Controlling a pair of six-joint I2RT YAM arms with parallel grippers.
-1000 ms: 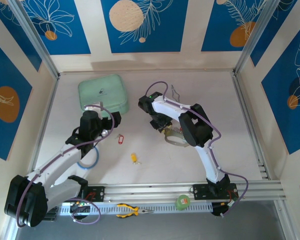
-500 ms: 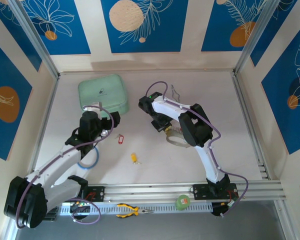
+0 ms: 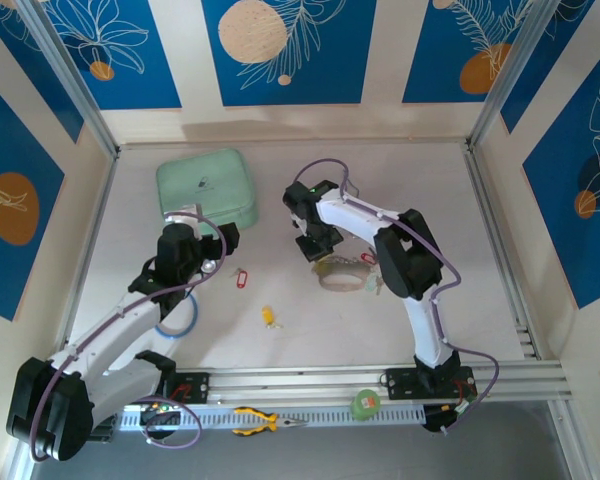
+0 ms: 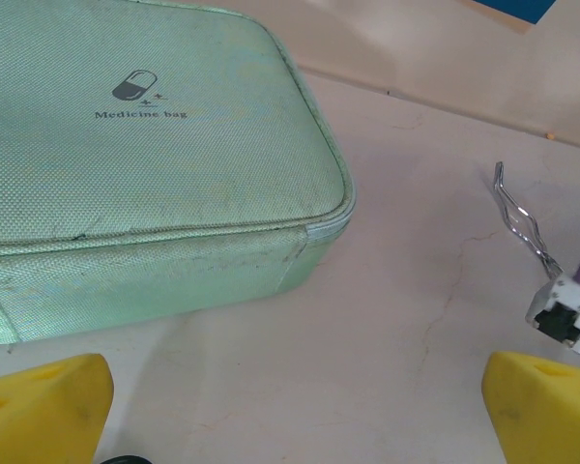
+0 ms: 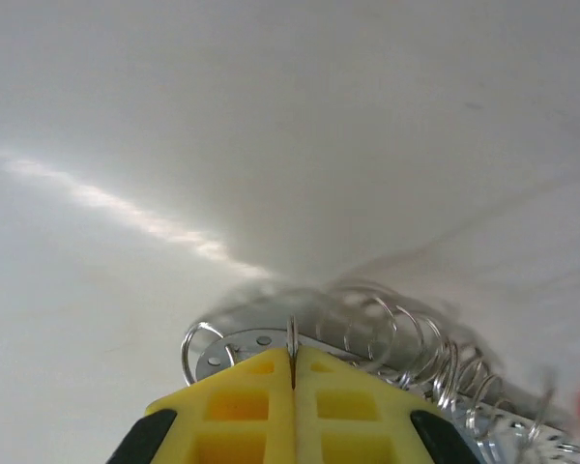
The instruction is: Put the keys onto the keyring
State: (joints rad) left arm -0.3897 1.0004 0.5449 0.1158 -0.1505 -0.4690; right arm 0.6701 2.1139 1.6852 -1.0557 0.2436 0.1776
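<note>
The keyring [image 3: 342,277], a flat grey oval loop, lies on the table right of centre. My right gripper [image 3: 321,253] stands at its far left end. In the right wrist view the yellow fingers [image 5: 242,396] are shut on a thin wire ring standing up from the keyring's [image 5: 251,343] flat holed strip, with several more wire rings beside it. A red-tagged key [image 3: 242,277] and a yellow-tagged key [image 3: 270,316] lie loose mid-table. A red tag [image 3: 368,258] shows by the keyring. My left gripper [image 3: 218,252] hangs open near the red-tagged key, with nothing between its fingertips [image 4: 48,406].
A pale green medicine bag [image 3: 205,190] lies at the back left, close ahead of the left gripper [image 4: 295,416]. Thin silver tongs [image 3: 352,185] lie behind the right arm. A pale blue ring [image 3: 175,322] sits under the left arm. Yellow-handled pliers [image 3: 265,422] and a green roll [image 3: 365,403] rest on the front rail.
My right gripper has shut on a wire ring of the keyring, and the keyring has slid slightly left. The right arm's elbow swung right. The left arm barely moved.
</note>
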